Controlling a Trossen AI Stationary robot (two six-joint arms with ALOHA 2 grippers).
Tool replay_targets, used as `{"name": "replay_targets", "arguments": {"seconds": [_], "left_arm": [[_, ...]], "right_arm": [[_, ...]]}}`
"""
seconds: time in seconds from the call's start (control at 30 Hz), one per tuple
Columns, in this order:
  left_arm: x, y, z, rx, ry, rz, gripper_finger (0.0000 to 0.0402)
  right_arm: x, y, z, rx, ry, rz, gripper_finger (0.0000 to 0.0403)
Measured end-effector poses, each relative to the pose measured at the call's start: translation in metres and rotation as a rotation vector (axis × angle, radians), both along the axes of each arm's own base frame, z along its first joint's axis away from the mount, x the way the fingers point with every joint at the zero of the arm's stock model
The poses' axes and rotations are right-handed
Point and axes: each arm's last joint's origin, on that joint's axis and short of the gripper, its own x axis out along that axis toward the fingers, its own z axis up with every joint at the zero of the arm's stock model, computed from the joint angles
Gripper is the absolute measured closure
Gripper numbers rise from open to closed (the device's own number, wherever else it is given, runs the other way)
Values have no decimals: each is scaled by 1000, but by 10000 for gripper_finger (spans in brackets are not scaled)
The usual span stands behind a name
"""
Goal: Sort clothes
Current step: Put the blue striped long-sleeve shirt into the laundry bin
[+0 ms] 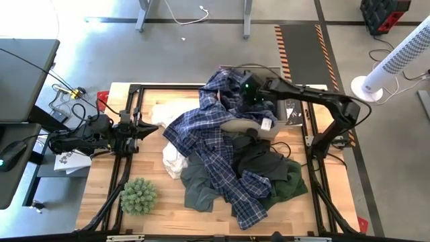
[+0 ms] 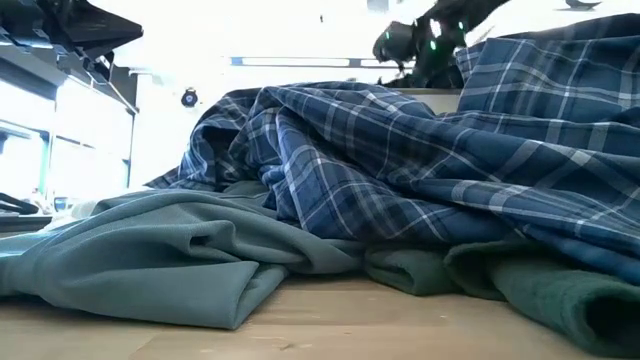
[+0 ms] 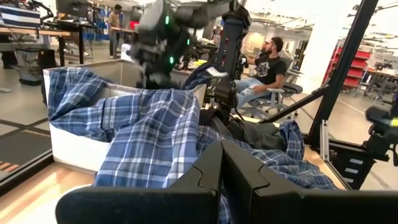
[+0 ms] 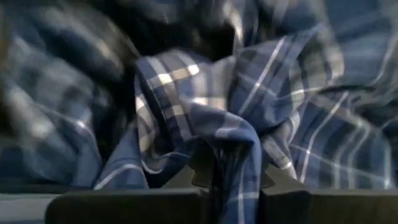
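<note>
Plaid shirt (image 4: 205, 118) pinched in right claw (image 4: 233, 177), bunched beyond.

Blue-and-white plaid shirt (image 1: 218, 144) draped across pile at table (image 1: 168, 208) centre, over grey garment (image 1: 201, 188), black garment (image 1: 259, 161) and dark green garment (image 1: 289, 185). White garment (image 1: 171, 117) beside left gripper (image 1: 153, 128). Spiky green ball (image 1: 138, 195) apart, near front left.

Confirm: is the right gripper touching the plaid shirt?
Touching. The right wrist view shows plaid shirt fabric pinched between the right gripper fingers.
</note>
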Motion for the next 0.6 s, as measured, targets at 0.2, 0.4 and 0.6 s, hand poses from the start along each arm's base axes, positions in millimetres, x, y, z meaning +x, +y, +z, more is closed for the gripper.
{"name": "replay_targets", "arguments": {"seconds": [0.2, 0.4, 0.6], "left_arm": [[0, 0, -1, -16, 5, 0, 394], [3, -1, -2, -5, 24, -45, 394], [31, 0, -18, -95, 258, 7, 394]], "right_arm": [[-11, -2, -12, 52, 78, -44, 317], [-10, -7, 60, -13, 75, -93, 233], [7, 29, 147, -215, -92, 70, 212]]}}
